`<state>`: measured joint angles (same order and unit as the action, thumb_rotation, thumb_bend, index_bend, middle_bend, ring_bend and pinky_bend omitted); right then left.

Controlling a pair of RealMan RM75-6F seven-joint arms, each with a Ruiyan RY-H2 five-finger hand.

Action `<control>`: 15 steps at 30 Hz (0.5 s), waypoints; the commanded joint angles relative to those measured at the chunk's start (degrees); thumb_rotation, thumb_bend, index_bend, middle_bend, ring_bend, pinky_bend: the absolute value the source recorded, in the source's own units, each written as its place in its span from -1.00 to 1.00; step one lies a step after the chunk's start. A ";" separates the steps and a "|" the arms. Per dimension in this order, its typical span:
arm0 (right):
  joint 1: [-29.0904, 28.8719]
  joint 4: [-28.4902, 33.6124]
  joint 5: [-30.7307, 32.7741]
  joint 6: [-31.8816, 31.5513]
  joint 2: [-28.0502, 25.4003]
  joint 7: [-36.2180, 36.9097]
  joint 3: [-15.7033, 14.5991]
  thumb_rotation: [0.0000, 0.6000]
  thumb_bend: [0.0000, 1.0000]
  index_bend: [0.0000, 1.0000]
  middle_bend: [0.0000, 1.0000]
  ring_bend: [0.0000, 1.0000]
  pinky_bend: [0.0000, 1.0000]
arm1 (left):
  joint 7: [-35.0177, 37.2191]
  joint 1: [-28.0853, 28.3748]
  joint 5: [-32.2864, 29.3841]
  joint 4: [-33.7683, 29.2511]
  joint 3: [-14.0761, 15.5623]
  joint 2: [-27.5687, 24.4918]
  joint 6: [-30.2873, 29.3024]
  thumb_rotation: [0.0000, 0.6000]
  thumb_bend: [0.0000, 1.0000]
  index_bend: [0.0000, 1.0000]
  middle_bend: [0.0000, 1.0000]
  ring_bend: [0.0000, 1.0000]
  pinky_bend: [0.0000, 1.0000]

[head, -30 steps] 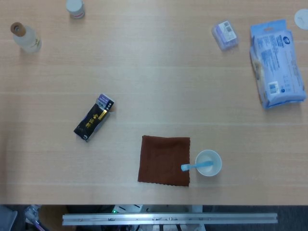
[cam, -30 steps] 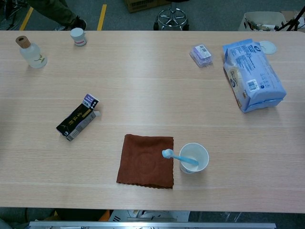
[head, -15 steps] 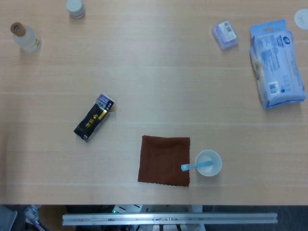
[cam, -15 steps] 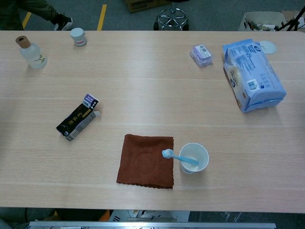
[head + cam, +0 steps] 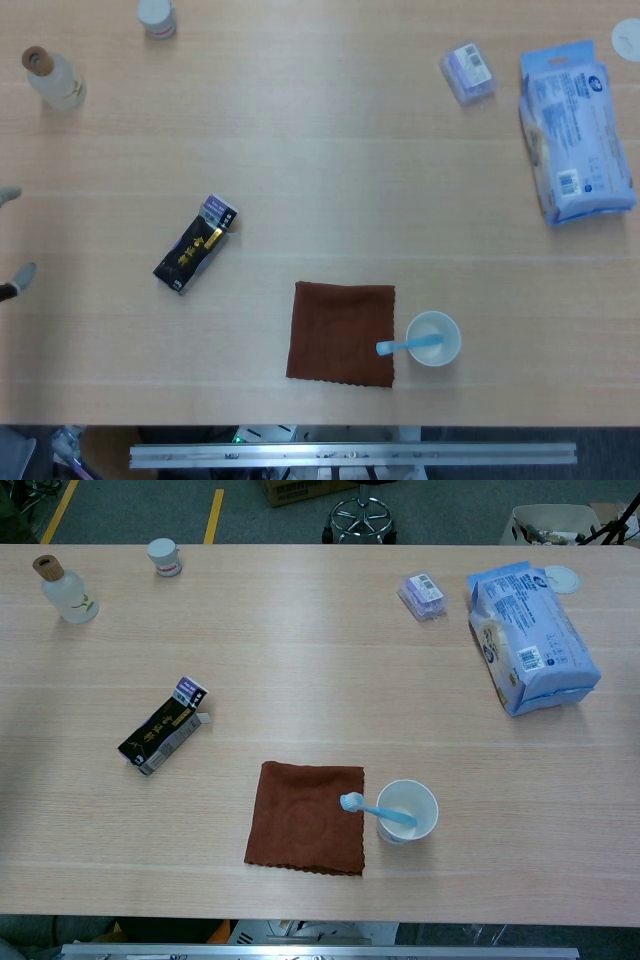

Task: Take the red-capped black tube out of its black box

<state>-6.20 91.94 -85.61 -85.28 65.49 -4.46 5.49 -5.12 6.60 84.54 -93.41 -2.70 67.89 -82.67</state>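
Note:
The black box (image 5: 193, 247) with gold lettering lies flat and slanted on the left part of the wooden table (image 5: 330, 180), its purple-and-white end flap pointing to the far right. It also shows in the chest view (image 5: 162, 729). No red-capped tube is visible; whatever the box holds is hidden. Two fingertips of my left hand (image 5: 18, 276) show at the left edge of the head view, spread apart with nothing between them, well left of the box. The chest view shows no hand. My right hand is out of both views.
A brown cloth (image 5: 342, 333) and a white cup (image 5: 434, 339) holding a blue toothbrush lie near the front edge. A cork-topped bottle (image 5: 52, 78) and small jar (image 5: 156, 16) stand far left. A purple pack (image 5: 467, 71) and blue wipes pack (image 5: 576, 130) lie far right.
My left hand's fingertips have come into the head view at the left edge. The box and everything else on the table stay where they were.

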 commanded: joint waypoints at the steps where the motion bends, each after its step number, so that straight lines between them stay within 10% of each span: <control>1: 0.09 0.19 -0.22 -0.75 -0.34 -0.02 0.45 1.00 -0.50 -0.73 -0.74 -0.84 -0.38 | 0.90 0.93 0.39 0.50 0.09 1.14 1.25 1.00 -0.67 -0.52 -0.99 -0.91 -0.86; 15: 0.66 -0.53 0.78 -1.05 -0.89 0.63 0.55 1.00 -0.50 -0.73 -0.74 -0.84 -0.38 | -1.63 5.20 3.21 5.37 1.52 7.99 6.52 1.00 -0.68 -0.52 -1.00 -1.00 -0.91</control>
<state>-5.55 91.43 -84.86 -86.35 64.59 -3.86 6.06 -6.69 11.34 87.31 -88.78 -1.43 75.12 -76.61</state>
